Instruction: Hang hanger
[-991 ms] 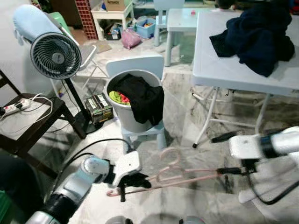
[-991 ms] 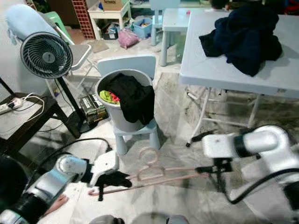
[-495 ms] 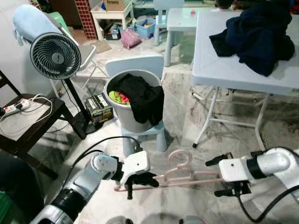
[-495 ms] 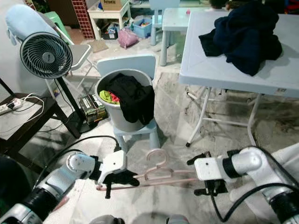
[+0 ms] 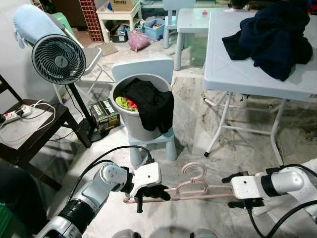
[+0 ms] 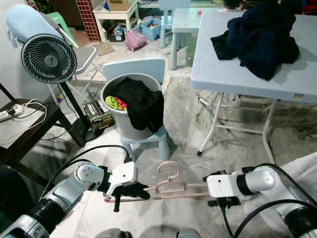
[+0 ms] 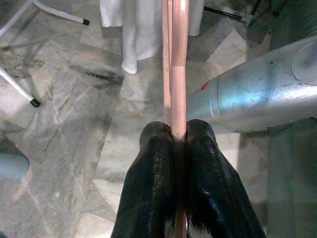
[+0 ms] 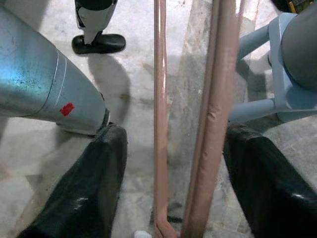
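A pink plastic hanger (image 5: 193, 189) is held level well above the marble floor, its hook (image 5: 193, 170) pointing up. My left gripper (image 5: 148, 194) is shut on the hanger's left end; in the left wrist view its fingers (image 7: 153, 168) pinch the pink bar (image 7: 178, 59). My right gripper (image 5: 232, 190) is at the hanger's right end and stands open. The right wrist view has its fingers (image 8: 96, 183) spread wide, with the hanger's two bars (image 8: 218, 99) running between them, apparently untouched.
A grey bin (image 5: 130, 126) draped with black clothing stands on a pale blue child's chair ahead. A fan (image 5: 58, 58) and a dark bench (image 5: 34, 136) are at the left. At the right is a white folding table (image 5: 233, 69) with dark clothes (image 5: 272, 34).
My right gripper has opened around the hanger's right end and dropped lower. My left gripper has barely moved.
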`<state>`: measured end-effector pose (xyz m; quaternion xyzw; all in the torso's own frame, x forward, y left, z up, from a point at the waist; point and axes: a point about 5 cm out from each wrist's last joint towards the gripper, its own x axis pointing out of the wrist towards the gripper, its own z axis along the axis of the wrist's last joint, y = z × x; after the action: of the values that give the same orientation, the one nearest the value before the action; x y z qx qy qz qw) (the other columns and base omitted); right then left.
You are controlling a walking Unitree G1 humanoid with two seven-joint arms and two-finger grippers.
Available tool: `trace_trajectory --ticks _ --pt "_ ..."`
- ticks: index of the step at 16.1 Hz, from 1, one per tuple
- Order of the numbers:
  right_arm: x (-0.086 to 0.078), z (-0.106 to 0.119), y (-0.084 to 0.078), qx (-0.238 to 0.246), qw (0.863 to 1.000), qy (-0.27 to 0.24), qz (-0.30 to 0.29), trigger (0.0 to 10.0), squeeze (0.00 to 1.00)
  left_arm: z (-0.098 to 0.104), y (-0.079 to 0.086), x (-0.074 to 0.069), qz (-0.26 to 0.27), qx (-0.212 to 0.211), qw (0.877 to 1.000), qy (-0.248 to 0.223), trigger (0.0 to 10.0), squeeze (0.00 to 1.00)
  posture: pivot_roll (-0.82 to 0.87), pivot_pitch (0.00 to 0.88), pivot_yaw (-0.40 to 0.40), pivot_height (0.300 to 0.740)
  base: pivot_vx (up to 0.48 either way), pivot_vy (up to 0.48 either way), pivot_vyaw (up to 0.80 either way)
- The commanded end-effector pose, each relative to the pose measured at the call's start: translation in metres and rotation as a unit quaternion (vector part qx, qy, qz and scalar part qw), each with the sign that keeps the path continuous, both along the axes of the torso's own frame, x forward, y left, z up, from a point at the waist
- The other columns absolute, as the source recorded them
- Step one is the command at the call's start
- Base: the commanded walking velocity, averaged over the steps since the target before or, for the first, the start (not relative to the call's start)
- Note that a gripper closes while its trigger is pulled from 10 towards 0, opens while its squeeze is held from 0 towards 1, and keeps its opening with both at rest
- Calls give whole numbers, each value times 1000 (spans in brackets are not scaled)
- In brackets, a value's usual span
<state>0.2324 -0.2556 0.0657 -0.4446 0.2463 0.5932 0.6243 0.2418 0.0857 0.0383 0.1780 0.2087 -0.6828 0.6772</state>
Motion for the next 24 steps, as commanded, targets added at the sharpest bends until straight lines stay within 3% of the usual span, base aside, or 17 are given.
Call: trace_trajectory --ticks 1,5,13,24 --pt "7 9 -2 -8 1000 -13 14 0 0 1 0 2 -13 10 1000 -7 10000 0 -141 15 83 740 0 0 0" --pt "12 18 -1 -12 999 -11 30 0 0 -2 0 1 -19 14 1000 -8 10000 0 -141 14 86 740 0 0 0" --pt "-4 14 -9 -50 997 49 39 0 0 -4 -1 2 -18 15 1000 -9 10000 0 -146 12 83 740 0 0 0" --pt "-4 9 -5 -27 999 39 2 0 0 -5 -3 4 -15 13 1000 -17 10000 0 -150 8 85 740 0 0 0"
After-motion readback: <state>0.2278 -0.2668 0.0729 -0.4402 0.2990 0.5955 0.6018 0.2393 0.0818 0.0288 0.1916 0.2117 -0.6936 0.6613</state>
